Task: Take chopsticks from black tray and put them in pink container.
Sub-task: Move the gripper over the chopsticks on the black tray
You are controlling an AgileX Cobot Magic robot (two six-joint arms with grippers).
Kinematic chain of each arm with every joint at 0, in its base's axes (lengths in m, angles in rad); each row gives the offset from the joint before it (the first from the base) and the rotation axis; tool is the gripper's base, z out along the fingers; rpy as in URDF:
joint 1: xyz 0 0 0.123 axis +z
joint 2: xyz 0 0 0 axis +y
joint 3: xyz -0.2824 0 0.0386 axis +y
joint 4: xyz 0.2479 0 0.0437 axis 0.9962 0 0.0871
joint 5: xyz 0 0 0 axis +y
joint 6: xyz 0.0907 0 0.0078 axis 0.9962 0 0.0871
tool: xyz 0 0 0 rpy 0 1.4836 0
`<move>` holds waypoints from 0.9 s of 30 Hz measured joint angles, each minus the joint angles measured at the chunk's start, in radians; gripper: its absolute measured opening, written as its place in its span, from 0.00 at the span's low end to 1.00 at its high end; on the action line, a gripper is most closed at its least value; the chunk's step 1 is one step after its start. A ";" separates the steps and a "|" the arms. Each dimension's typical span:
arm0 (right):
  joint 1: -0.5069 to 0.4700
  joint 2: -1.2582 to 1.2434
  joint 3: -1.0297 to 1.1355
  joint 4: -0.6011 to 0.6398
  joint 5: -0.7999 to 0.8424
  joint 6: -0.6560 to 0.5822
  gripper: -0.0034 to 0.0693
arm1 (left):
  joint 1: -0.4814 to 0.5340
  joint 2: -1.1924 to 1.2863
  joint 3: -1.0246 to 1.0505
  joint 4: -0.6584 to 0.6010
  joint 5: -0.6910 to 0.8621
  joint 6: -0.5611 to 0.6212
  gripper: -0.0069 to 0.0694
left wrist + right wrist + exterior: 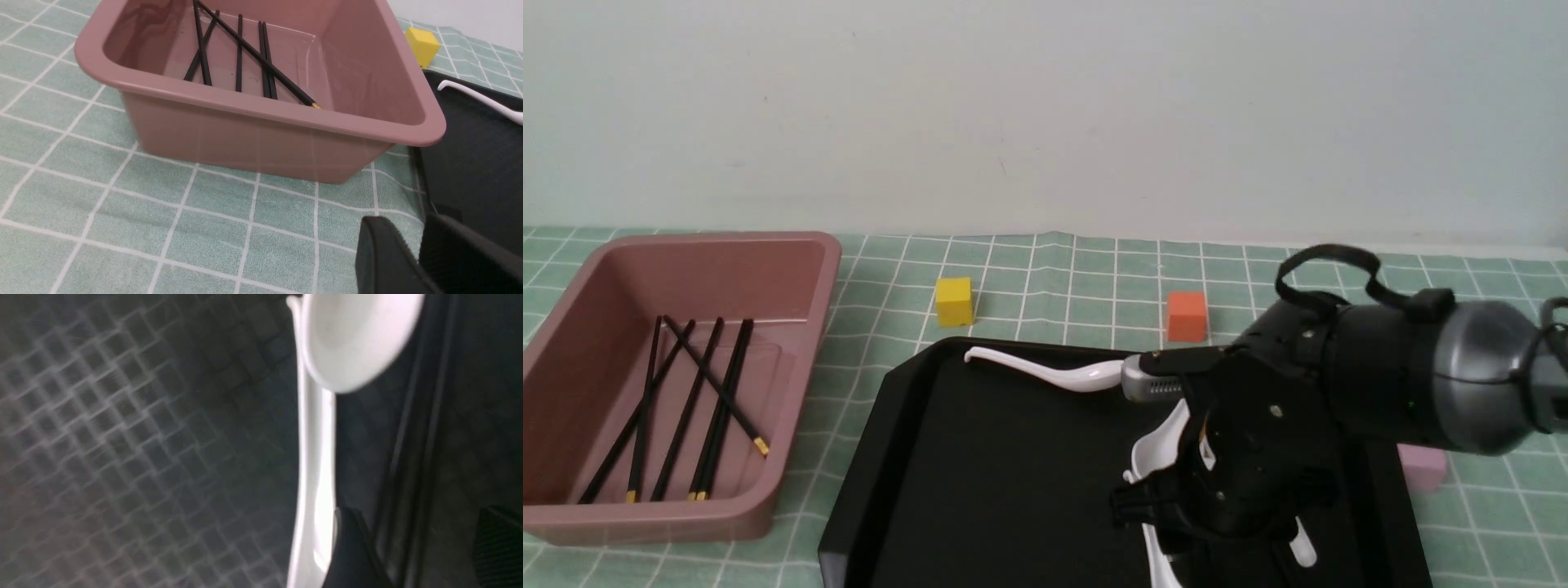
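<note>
The pink container stands at the left with several black chopsticks lying in it, gold tips toward me; the left wrist view shows these chopsticks inside the same container. The black tray fills the middle. My right gripper hangs low over the tray's right side. It is open, its fingers astride two dark parallel sticks, apparently chopsticks on the tray. My left gripper is slightly open and empty, low over the cloth beside the container.
White soup spoons lie on the tray: one along the far rim, others under my right wrist, one just beside the left finger. A yellow cube, an orange cube and a small pale pink cube sit on the checked cloth.
</note>
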 joint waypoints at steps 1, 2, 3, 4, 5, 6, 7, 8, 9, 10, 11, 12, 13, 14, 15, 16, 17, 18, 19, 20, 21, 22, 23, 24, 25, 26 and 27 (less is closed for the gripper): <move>0.000 0.010 0.000 -0.001 -0.003 0.000 0.60 | 0.000 0.000 0.000 0.000 0.000 0.000 0.31; 0.000 0.022 0.000 -0.001 -0.010 0.001 0.60 | 0.000 0.000 0.000 0.000 0.000 0.000 0.31; 0.000 0.031 0.000 -0.002 -0.014 0.004 0.60 | 0.000 0.000 0.000 0.000 0.000 0.000 0.31; -0.001 0.037 0.000 -0.002 -0.017 0.010 0.60 | 0.000 0.000 0.000 0.000 0.000 0.000 0.31; -0.001 0.041 0.000 -0.002 -0.017 0.015 0.60 | 0.000 0.000 0.000 0.000 0.000 0.000 0.31; -0.002 0.042 -0.001 -0.002 -0.019 0.024 0.60 | 0.000 0.000 0.000 0.000 0.000 0.000 0.31; -0.006 0.043 -0.001 -0.002 -0.021 0.036 0.60 | 0.000 0.000 0.000 0.000 0.000 0.000 0.31; -0.013 0.043 -0.001 -0.002 -0.023 0.044 0.60 | 0.000 0.000 0.000 0.000 0.000 0.000 0.31; -0.016 0.043 -0.002 -0.002 -0.024 0.045 0.60 | 0.000 0.000 0.000 0.000 0.000 0.000 0.32; -0.022 0.043 -0.003 -0.002 -0.024 0.045 0.59 | 0.000 0.000 0.000 0.000 0.000 0.000 0.32; -0.028 0.043 -0.003 -0.002 -0.024 0.046 0.59 | 0.000 0.000 0.000 0.000 0.000 0.000 0.32; -0.031 0.043 -0.004 -0.002 -0.026 0.047 0.58 | 0.000 0.000 0.000 0.000 0.000 0.000 0.32; -0.034 0.043 -0.004 -0.002 -0.026 0.049 0.56 | 0.000 0.000 0.000 0.000 0.001 0.000 0.32; -0.033 0.043 -0.004 -0.002 -0.026 0.049 0.56 | 0.000 0.000 0.000 0.000 0.001 0.000 0.32; -0.034 0.043 -0.004 -0.002 -0.028 0.049 0.52 | 0.000 0.000 0.000 0.000 0.001 0.000 0.33; -0.034 0.044 -0.004 -0.002 -0.028 0.049 0.51 | 0.000 0.000 0.000 0.000 0.001 0.000 0.33; -0.034 0.044 -0.004 -0.002 -0.030 0.049 0.49 | 0.000 0.000 0.000 0.000 0.001 0.000 0.33; -0.034 0.046 -0.004 -0.002 -0.031 0.049 0.48 | 0.000 0.000 0.000 0.000 0.001 0.000 0.33; -0.034 0.050 -0.004 -0.002 -0.031 0.049 0.46 | 0.000 0.000 0.000 0.000 0.001 0.000 0.33; -0.034 0.060 -0.004 -0.002 -0.031 0.049 0.43 | 0.000 0.000 0.000 0.000 0.001 0.000 0.33; -0.034 0.069 -0.004 -0.002 -0.029 0.049 0.42 | 0.000 0.000 0.000 0.000 0.001 0.000 0.33; -0.034 0.073 -0.010 -0.005 -0.024 0.049 0.40 | 0.000 0.000 0.000 0.000 0.001 0.000 0.33; -0.034 0.077 -0.012 -0.005 -0.021 0.049 0.40 | 0.000 0.000 0.000 0.000 0.001 0.000 0.33; -0.034 0.080 -0.014 -0.006 -0.018 0.049 0.39 | 0.000 0.000 0.000 0.000 0.001 0.000 0.33; -0.034 0.083 -0.017 -0.007 -0.014 0.049 0.38 | 0.000 0.000 0.000 0.000 0.001 0.000 0.33; -0.034 0.086 -0.019 -0.009 -0.012 0.047 0.36 | 0.000 0.000 0.000 0.000 0.001 0.000 0.33; -0.034 0.086 -0.019 -0.009 -0.012 0.042 0.35 | 0.000 0.000 0.000 0.000 0.001 0.000 0.33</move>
